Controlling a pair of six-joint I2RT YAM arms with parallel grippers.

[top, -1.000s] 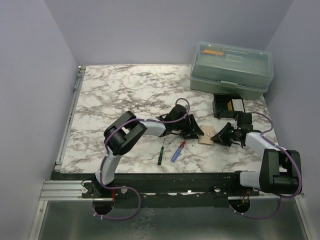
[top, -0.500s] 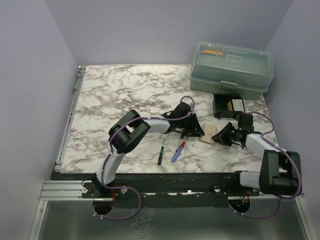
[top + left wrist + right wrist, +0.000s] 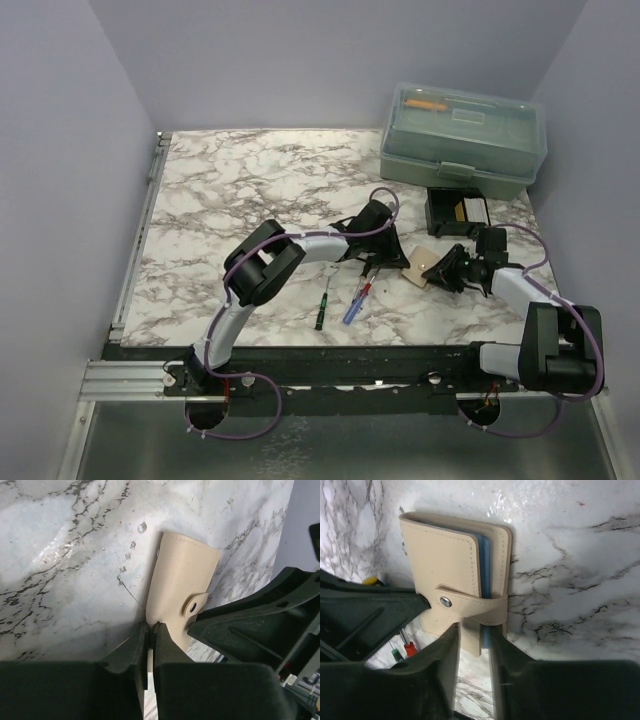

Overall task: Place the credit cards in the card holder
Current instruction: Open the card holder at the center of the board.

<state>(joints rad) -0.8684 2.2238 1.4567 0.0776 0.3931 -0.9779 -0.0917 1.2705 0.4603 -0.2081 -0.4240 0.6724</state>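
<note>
The tan card holder (image 3: 418,266) lies folded on the marble between both grippers, its strap snapped shut (image 3: 445,601). Bluish edges of its plastic sleeves (image 3: 484,555) show between its covers in the right wrist view. My left gripper (image 3: 396,262) comes from the left, its jaws pinched shut (image 3: 150,626) on the card holder's (image 3: 180,580) thin near edge. My right gripper (image 3: 441,270) reaches in from the right. Its fingers straddle the card holder's (image 3: 445,555) end below the strap and are opening.
A translucent green toolbox (image 3: 463,138) stands at the back right, with a black box (image 3: 457,212) in front of it. A green screwdriver (image 3: 321,305) and a blue-and-red one (image 3: 355,300) lie just left of the holder, near the front edge.
My left gripper has slid right up to the card holder and closed on its edge. The right gripper has stayed at the holder's other side.
</note>
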